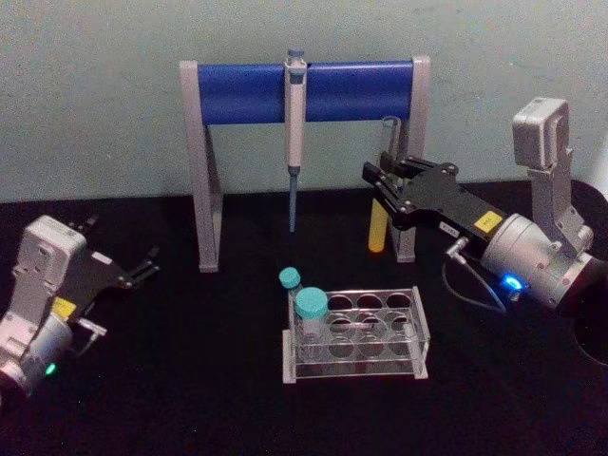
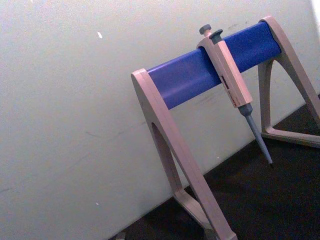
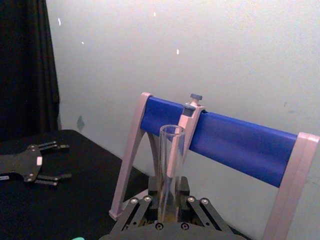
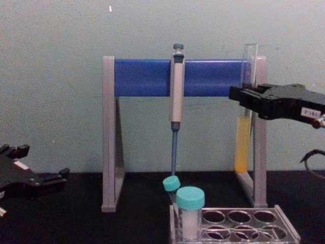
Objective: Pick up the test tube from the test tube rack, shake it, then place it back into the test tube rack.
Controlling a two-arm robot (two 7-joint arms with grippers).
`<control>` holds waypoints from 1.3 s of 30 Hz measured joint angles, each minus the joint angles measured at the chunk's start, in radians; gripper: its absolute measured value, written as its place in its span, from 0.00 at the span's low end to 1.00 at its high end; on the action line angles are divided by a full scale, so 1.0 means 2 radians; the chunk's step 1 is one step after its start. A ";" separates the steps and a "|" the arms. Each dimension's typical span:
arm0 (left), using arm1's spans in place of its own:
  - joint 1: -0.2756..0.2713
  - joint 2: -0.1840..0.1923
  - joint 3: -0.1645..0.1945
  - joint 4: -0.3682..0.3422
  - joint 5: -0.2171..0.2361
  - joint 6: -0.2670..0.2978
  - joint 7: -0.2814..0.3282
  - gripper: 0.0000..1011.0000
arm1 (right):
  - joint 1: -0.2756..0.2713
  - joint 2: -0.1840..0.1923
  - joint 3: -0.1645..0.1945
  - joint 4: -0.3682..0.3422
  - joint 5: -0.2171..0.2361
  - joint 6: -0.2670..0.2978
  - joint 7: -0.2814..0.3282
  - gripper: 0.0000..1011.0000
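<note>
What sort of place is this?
Probably a laboratory bench: a pipette hangs on a stand, capped vials sit in a test tube rack, and the right gripper holds a test tube of yellow liquid; the left gripper rests aside.

light: soft, even, moderate, source unclear | wall [image 1: 95, 114]: pale, evenly lit | table [image 1: 190, 399]: black, no shadows readable | test tube [image 3: 171, 165]: faint highlights along glass | lamps: blue glow on right arm [image 1: 511, 282], green on left arm [image 1: 49, 368]
</note>
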 joint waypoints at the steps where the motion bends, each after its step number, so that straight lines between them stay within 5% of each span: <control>1: 0.000 0.000 0.000 0.000 0.000 0.000 0.000 1.00 | 0.000 0.000 0.000 -0.001 0.000 0.000 0.000 0.23; 13: 0.000 0.000 0.000 0.000 0.000 0.000 0.000 1.00 | -0.020 0.014 0.017 -0.025 -0.004 0.011 -0.015 0.23; 26: 0.000 0.000 0.000 0.000 0.000 0.000 0.000 1.00 | -0.076 0.041 0.039 -0.086 -0.003 0.035 -0.031 0.23; 39: 0.000 0.000 0.000 0.000 0.000 0.000 0.000 1.00 | -0.099 0.049 0.029 -0.118 0.003 0.041 -0.016 0.23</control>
